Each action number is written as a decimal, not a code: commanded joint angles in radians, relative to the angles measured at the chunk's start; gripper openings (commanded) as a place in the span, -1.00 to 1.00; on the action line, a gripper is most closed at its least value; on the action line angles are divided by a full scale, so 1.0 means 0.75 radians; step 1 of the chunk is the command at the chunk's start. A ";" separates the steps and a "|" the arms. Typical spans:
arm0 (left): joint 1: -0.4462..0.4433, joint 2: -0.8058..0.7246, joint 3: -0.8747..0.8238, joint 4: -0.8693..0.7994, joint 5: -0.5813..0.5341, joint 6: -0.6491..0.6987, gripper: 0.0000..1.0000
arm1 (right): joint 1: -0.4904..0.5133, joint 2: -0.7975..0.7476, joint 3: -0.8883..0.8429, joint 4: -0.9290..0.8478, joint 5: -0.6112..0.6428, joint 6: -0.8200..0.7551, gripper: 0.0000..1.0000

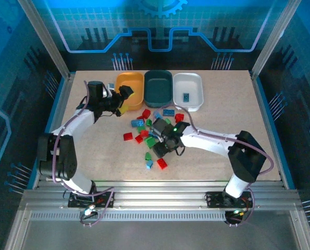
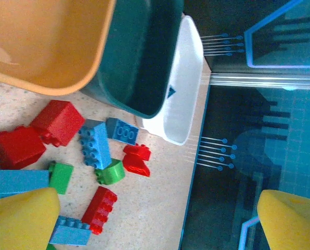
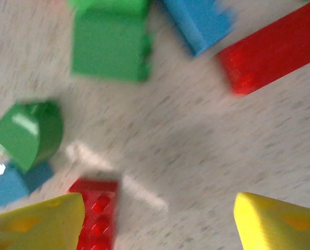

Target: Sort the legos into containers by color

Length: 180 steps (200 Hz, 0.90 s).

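Red, green, blue legos (image 1: 128,136) loose just before 3 adjacent tubs (image 1: 158,87)

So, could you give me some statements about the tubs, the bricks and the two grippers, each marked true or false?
1. A blue brick lies in the white tub. True.
2. The orange tub is full of red bricks. False: no brick shows in it.
3. The teal tub stands between the orange one and the white one. True.
4. The right gripper holds a green brick. False: its jaws stand apart over the bare table, holding nothing.
5. The left gripper is shut. False: it is wide open.
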State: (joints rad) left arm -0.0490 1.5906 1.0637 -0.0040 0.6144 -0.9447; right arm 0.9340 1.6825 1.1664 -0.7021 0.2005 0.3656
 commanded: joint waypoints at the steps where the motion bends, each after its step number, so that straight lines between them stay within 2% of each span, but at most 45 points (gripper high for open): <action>1: 0.018 -0.001 -0.003 -0.038 -0.010 -0.009 0.98 | 0.071 0.021 -0.023 -0.058 -0.049 0.040 0.54; 23: 0.022 -0.020 0.000 -0.056 -0.032 0.015 0.98 | 0.106 0.053 -0.054 -0.018 -0.138 0.044 0.54; 46: 0.022 -0.024 0.001 -0.065 -0.040 0.030 0.98 | 0.115 0.113 -0.046 -0.021 -0.140 0.047 0.48; 78: 0.022 -0.013 0.002 -0.062 -0.038 0.024 0.98 | 0.109 0.169 -0.038 -0.007 -0.157 0.047 0.31; 88: 0.022 -0.012 0.002 -0.062 -0.037 0.023 0.98 | 0.107 0.180 -0.036 -0.005 -0.146 0.052 0.22; 105: 0.022 -0.012 0.003 -0.064 -0.038 0.024 0.98 | 0.099 0.170 -0.029 -0.021 -0.094 0.057 -0.11; 114: 0.022 -0.010 0.003 -0.064 -0.037 0.022 0.98 | 0.088 0.141 -0.025 -0.028 -0.065 0.057 -0.22; 132: 0.022 -0.006 0.003 -0.061 -0.034 0.015 0.98 | 0.038 0.069 0.003 -0.039 0.013 0.051 -0.31; 152: 0.020 0.008 -0.006 -0.047 -0.027 -0.003 0.98 | -0.078 0.022 0.070 -0.016 0.062 0.040 -0.36; 180: 0.019 0.036 -0.019 -0.009 0.006 -0.048 0.98 | -0.258 0.087 0.292 0.088 0.108 -0.009 -0.35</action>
State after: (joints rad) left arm -0.0399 1.5978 1.0634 -0.0212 0.5922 -0.9485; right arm 0.8345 1.7401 1.2411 -0.7059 0.2127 0.3904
